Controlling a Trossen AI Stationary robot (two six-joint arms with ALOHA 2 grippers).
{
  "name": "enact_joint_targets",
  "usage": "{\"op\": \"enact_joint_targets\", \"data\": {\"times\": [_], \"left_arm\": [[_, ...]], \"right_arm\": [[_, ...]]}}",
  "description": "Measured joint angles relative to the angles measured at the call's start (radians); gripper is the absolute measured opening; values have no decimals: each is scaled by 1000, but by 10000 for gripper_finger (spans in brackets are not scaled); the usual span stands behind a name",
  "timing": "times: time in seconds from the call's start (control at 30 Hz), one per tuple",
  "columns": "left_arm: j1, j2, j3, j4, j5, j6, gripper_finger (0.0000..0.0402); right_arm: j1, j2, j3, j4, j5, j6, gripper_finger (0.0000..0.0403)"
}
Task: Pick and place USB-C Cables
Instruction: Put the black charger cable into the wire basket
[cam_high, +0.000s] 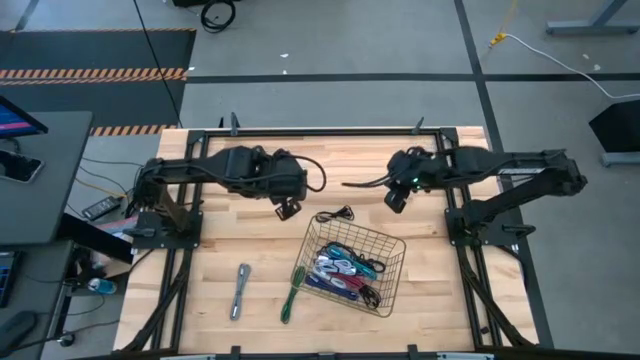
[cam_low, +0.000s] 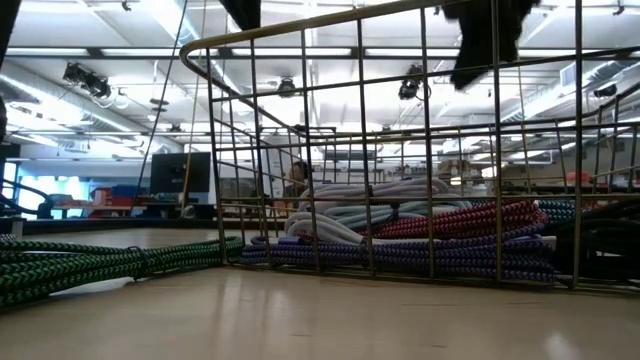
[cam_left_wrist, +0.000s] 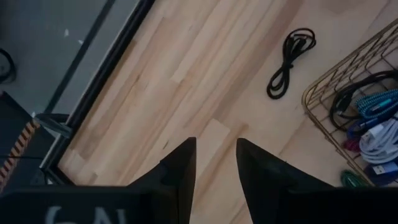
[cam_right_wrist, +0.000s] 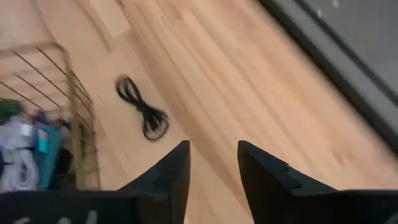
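A gold wire-mesh basket (cam_high: 388, 262) stands at the table's middle near side and holds several bundled cables: white (cam_low: 370, 192), red (cam_low: 462, 220), purple (cam_low: 400, 256) and blue (cam_high: 335, 268). A black cable (cam_high: 335, 215) lies on the table by the basket's far corner; it also shows in the left wrist view (cam_left_wrist: 289, 61) and the right wrist view (cam_right_wrist: 143, 111). A green cable (cam_high: 292, 292) lies along the basket's left side, and a grey cable (cam_high: 241, 290) lies farther left. My left gripper (cam_high: 288, 210) is open and empty, left of the black cable. My right gripper (cam_high: 396, 200) is open and empty, to the cable's right.
A black frame rail (cam_high: 330, 131) runs along the table's far edge, and the arm mounts (cam_high: 165, 225) stand at both sides. Bare wood lies between the two grippers and along the near edge left of the grey cable.
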Motion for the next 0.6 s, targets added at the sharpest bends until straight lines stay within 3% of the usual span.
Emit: {"op": "enact_joint_targets", "data": {"times": [0.33,0.6], "left_arm": [[-24,-2,0,0,-21,17,121],[-24,-2,0,0,-21,33,121]], "right_arm": [[-39,39,-301,458,-120,103,148],[-58,192,-348,637,-223,109,147]]}}
